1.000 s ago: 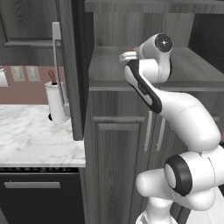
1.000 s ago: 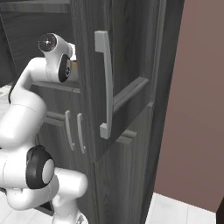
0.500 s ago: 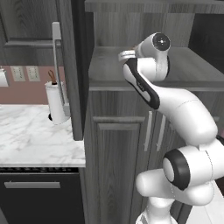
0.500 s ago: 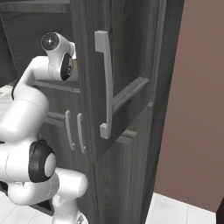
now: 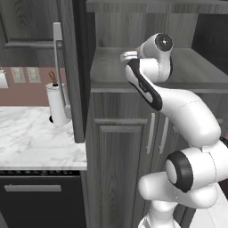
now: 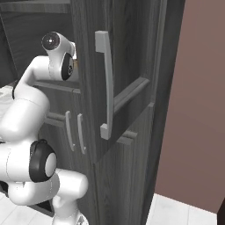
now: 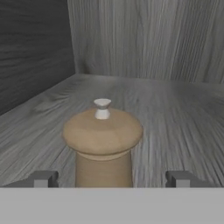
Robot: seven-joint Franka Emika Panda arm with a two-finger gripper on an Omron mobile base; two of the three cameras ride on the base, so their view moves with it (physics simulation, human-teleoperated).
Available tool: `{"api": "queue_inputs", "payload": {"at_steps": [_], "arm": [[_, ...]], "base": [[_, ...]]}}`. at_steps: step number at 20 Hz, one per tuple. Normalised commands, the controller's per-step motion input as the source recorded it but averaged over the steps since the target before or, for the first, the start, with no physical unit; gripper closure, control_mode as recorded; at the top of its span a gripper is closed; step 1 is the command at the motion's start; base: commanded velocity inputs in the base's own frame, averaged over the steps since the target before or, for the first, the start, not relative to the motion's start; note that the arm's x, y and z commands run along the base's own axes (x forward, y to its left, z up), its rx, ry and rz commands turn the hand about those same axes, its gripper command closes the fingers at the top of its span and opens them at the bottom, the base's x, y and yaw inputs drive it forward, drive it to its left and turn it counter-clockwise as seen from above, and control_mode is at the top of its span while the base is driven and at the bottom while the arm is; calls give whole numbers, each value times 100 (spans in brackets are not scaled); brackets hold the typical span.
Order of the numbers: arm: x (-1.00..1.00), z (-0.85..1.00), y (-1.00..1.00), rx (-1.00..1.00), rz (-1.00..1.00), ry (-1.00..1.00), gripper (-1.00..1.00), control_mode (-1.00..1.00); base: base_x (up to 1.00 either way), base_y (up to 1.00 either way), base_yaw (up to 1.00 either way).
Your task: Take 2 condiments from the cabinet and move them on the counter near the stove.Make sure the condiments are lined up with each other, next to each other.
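The jaws stand wide apart, the gripper straddling the small tan wooden pepper mill with a pale knob, which stands upright at 6 o'clock on the dark grey woodgrain cabinet shelf. It looks light, rigid and smooth-sided, so the straight body below the domed cap seems the surest place to pinch.

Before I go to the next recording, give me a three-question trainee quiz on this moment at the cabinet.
1. True or false: the pincer is shut on the pepper mill.
2. In the hand view, the mill stands on: A) the marble counter B) the cabinet shelf C) the floor.
3. Fill in: on the counter beside the cabinet's open door stands a white ____ roll.

Key:
1. False; its fingertips stand wide, one either side of the mill, not touching it.
2. B.
3. Paper-towel.
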Motion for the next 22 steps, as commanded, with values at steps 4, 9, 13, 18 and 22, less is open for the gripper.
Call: {"api": "queue_inputs", "payload": {"at_steps": [4,9,13,18,22], "arm": [[0,0,0,0,0,3,100,-100],[0,0,0,0,0,0,100,-100],[0,0,0,0,0,0,100,-100],[-11,0,8,0,1,0,100,-100],[-61,-1,27,0,2,0,100,-100]], "base": [[0,0,0],[0,0,0],[0,0,0],[0,0,0],[0,0,0]]}}
